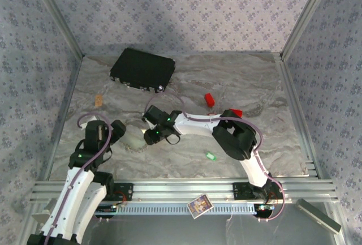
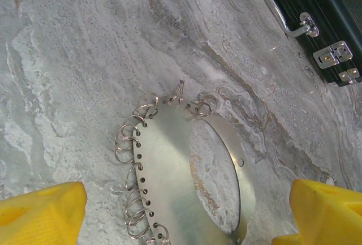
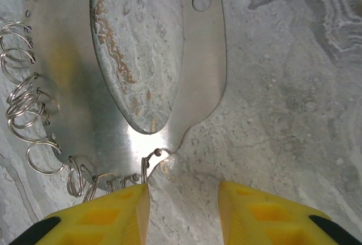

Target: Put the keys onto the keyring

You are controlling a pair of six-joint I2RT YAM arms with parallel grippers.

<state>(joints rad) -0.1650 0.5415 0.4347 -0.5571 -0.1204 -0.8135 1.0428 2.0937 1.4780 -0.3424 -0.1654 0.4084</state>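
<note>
The keyring point(image 3: 68, 86) lies flat on the table point(image 1: 243, 81), between both tools. Your left tool point(image 2: 186, 208) hangs over it, jaws wide and empty. Your right tool point(image 3: 184, 200) stands at the plate's edge, jaws partly apart and holding nothing. One of its fingers touches a small split ring point(image 3: 148, 166).

Risk: a squeeze here may pinch that ring or skid the thin plate instead of lifting it.

The green key point(image 1: 210, 155) sits well apart, and you hold no key.
</note>
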